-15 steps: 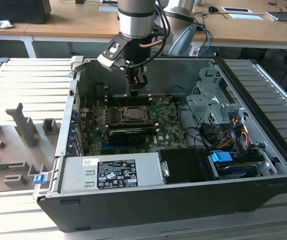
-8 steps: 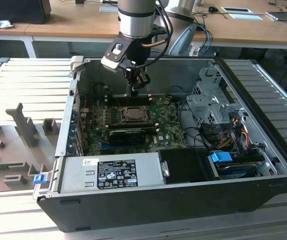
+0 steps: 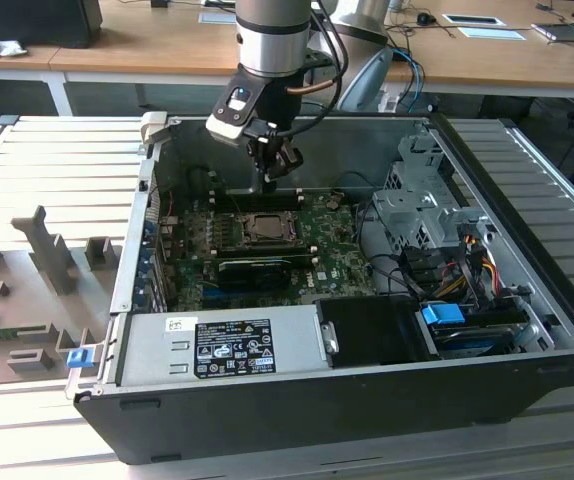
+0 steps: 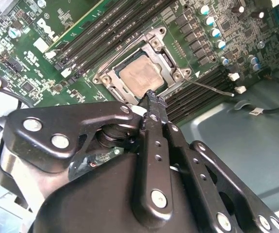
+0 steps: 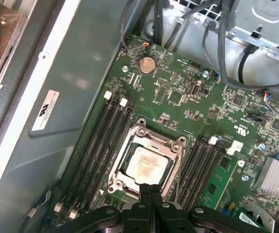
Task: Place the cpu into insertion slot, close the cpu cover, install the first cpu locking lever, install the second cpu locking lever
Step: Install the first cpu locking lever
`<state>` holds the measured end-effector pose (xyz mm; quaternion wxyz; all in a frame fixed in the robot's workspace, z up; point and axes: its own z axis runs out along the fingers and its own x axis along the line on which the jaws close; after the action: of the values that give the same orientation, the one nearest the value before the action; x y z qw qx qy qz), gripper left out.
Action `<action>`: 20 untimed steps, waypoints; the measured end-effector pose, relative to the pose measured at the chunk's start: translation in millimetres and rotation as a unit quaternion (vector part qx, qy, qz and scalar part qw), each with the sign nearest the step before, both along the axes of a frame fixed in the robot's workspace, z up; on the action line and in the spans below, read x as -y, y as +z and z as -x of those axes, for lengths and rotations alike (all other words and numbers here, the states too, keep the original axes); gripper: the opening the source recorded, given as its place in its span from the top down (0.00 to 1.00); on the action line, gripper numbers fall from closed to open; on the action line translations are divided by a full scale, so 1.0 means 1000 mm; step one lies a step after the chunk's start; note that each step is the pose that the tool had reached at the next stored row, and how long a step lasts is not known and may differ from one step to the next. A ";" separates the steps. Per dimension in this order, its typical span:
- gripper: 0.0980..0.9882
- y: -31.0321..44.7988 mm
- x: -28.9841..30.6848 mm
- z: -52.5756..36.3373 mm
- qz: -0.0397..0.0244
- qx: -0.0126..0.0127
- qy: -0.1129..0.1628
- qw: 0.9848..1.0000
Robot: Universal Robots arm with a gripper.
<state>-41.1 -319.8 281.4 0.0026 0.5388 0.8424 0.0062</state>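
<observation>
The cpu (image 4: 140,77) lies flat in the insertion slot (image 5: 116,185) on the green motherboard, its silvery top (image 5: 146,164) showing. The cpu cover (image 4: 165,44) is down around it as a metal frame (image 5: 151,139), with the chip seen through its window. A thin metal lever (image 4: 212,88) sticks out sideways from the socket over the memory slots. My gripper (image 4: 151,97) is shut with nothing between its fingers, its tip just above the socket's edge (image 5: 150,190). In the exterior view the gripper (image 3: 270,183) hangs inside the open case, above the socket (image 3: 267,228).
Black memory slots (image 5: 98,145) run along both sides of the socket. A long black card (image 3: 257,268) lies in front of it in the exterior view. The power supply (image 3: 222,345), drive cage (image 3: 422,205), loose cables (image 3: 447,275) and the case walls (image 3: 132,250) hem the board in.
</observation>
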 end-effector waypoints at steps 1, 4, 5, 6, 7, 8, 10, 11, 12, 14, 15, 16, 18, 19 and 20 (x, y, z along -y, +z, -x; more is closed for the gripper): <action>0.99 0.0000 0.0000 0.0000 0.000 0.000 0.003 1.000; 0.99 0.0000 0.0000 0.0000 0.000 0.000 0.014 1.000; 0.99 0.0000 0.0000 0.0000 0.000 0.000 0.017 1.000; 0.99 0.0000 0.0000 0.0000 0.000 0.000 0.022 1.000; 0.99 0.0000 0.0000 0.0000 0.000 0.000 0.026 1.000; 0.99 0.0000 0.0000 0.0000 0.000 0.000 0.034 0.999; 0.99 0.0000 0.0000 0.0000 0.000 0.000 0.038 0.999; 0.99 0.0000 0.0000 0.0000 0.000 0.000 0.040 0.999; 0.99 0.0000 0.0000 0.0000 0.000 0.000 0.042 0.999; 0.99 0.0000 0.0000 0.0000 0.000 0.000 0.046 0.999; 0.99 0.0000 0.0000 0.0000 0.000 0.000 0.048 0.999; 0.99 0.0000 0.0000 0.0000 0.000 0.000 0.051 0.999; 0.99 0.0000 0.0000 0.0000 0.000 0.000 0.057 0.998; 0.99 0.0000 0.0000 0.0000 0.000 0.000 0.060 0.998; 0.99 0.0000 0.0000 0.0000 0.000 0.000 0.063 0.998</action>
<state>-41.1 -319.8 281.4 0.0022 0.4849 0.8745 0.0064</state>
